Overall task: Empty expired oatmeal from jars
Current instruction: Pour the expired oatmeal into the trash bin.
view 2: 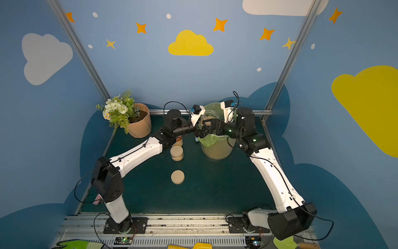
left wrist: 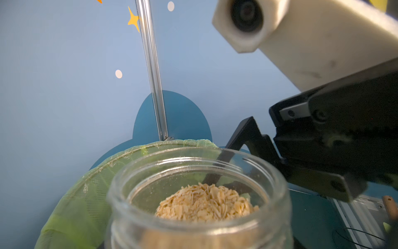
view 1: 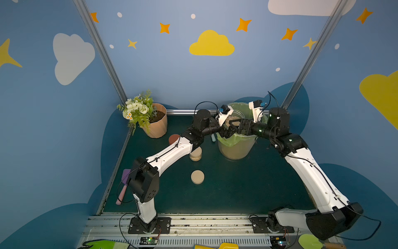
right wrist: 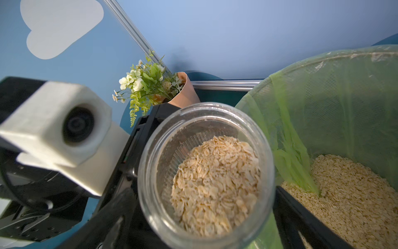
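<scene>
Left claw (view 1: 226, 131) clamped on open clear glass jar (right wrist: 163, 148) of pale flaky oatmeal (right wrist: 215, 183), mouth at rim of beige green-lined bin (view 1: 235, 151). Right claw (view 1: 234, 125) spread wide, straddling jar, no grip evident. Tip mouth well past bin rim, slowly, so flakes miss the dark green surface (view 1: 226, 194).

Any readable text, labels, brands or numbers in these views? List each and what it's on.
None readable.
open jar: clear glass, no label.
capped jar: no label shows.
loose lid: plain beige.
bin: green liner, no print.
walls: painted shapes only, no words.
boards by the front rail: any print too small to read.
</scene>
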`<state>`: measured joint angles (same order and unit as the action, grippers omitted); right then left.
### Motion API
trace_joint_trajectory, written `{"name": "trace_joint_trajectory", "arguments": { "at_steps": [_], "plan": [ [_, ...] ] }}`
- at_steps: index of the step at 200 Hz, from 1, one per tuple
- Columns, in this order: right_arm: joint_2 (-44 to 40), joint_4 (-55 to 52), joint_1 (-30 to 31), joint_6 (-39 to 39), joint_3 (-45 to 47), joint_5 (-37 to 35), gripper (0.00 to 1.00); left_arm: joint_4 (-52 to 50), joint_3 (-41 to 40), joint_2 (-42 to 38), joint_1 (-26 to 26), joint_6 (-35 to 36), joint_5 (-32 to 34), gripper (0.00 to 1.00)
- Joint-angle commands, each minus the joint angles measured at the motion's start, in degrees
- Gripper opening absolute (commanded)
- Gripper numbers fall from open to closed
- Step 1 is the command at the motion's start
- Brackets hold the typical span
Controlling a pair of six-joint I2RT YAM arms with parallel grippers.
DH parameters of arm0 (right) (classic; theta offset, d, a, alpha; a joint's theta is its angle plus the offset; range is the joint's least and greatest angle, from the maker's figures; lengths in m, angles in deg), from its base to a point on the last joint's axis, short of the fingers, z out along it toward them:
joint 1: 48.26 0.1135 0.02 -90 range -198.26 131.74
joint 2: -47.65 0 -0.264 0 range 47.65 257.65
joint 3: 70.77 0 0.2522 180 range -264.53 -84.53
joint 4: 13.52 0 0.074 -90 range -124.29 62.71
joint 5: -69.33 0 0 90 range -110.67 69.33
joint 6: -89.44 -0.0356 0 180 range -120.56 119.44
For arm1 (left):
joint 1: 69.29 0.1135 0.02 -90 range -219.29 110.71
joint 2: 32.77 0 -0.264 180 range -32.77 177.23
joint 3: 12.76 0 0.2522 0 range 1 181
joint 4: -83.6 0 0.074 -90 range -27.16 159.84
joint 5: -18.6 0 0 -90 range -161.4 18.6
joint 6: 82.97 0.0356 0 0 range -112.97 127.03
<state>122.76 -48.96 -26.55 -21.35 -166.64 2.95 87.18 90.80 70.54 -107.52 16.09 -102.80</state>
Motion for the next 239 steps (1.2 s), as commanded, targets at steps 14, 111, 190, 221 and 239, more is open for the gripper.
{"name": "trace_joint_trajectory", "arguments": {
  "at_steps": [14,111,190,221,239],
  "plan": [
    [3.0,1.9,-0.4,0.4,-3.0,0.5,0.99,1.8,3.7,0.2,-0.7,0.8,-1.6,0.04],
    [3.7,4.1,-2.0,-0.6,-1.2,1.8,0.86,2.0,5.1,0.9,-1.0,1.1,-1.6,0.04],
    [3.6,8.8,-3.4,-4.3,0.5,3.4,0.34,6.1,2.2,-0.4,-0.9,0.0,0.1,1.0],
    [3.0,13.6,-4.6,-8.3,0.5,1.0,0.28,5.1,1.4,-1.2,-0.9,-0.3,0.4,1.0],
    [2.6,17.1,-5.3,-11.4,1.0,-1.3,0.28,3.8,1.1,-2.0,-0.8,-1.4,1.0,1.0]
  ]
}}
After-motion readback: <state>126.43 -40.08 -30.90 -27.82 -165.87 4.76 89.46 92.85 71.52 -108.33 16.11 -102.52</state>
